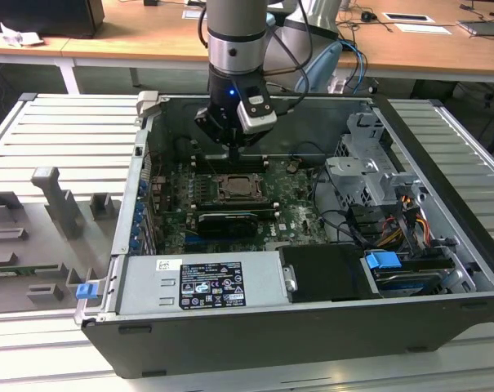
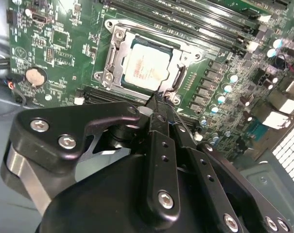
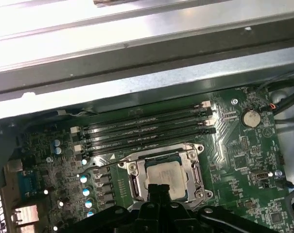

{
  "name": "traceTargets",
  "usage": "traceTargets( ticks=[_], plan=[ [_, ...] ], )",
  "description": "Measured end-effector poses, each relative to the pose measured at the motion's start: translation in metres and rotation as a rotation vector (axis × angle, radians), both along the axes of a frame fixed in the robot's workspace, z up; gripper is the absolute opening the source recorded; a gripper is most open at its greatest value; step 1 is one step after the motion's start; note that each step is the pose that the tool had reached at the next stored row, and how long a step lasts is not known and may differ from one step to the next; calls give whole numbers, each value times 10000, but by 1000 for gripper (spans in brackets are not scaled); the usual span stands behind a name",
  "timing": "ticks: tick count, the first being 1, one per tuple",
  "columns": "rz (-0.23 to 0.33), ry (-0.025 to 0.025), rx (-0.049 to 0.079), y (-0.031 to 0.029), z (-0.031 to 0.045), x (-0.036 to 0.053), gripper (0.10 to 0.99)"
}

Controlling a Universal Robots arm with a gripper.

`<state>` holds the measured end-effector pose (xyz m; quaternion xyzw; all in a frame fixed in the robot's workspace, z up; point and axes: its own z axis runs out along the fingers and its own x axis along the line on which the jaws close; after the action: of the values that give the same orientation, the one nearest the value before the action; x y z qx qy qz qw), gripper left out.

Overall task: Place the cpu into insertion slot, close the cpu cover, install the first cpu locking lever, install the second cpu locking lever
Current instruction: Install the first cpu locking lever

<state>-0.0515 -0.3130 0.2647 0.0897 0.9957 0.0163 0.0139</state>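
Exterior view read as a clock face centred on the insertion slot [image 1: 241, 189].

**Findings.** The cpu [image 2: 147, 68] was seated flat in that slot. Its pale top showed through the window of the cpu cover [image 2: 118, 51], which lay down over its margins. Memory slots [image 1: 224, 163] ran at twelve o'clock and the power supply [image 1: 202, 282] sat at six. Whether either locking lever was latched could not be determined.

**End effector.** The gripper [image 2: 159, 99] had its fingers pressed together into one narrow tip, with nothing visibly between them. In both wrist views that tip sat just beside the socket's metal rim; contact could not be confirmed. In the exterior view it hung at twelve o'clock, above the motherboard [image 1: 291, 208].

**Assessment.** The chip was judged light, rigid and thin, with a slick metal top and a fragile contact side. It should be held by opposite edges only and kept level. The cover was judged thin, stiff sheet, best pushed on its frame and never on the chip.
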Motion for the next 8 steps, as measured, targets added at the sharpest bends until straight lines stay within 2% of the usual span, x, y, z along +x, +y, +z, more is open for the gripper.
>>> traceTargets(
  ticks=[3, 8],
  plan=[
    [302, 0, 0, 0, 0, 0, 106],
    [1229, 0, 0, 0, 0, 0, 106]
  ],
)
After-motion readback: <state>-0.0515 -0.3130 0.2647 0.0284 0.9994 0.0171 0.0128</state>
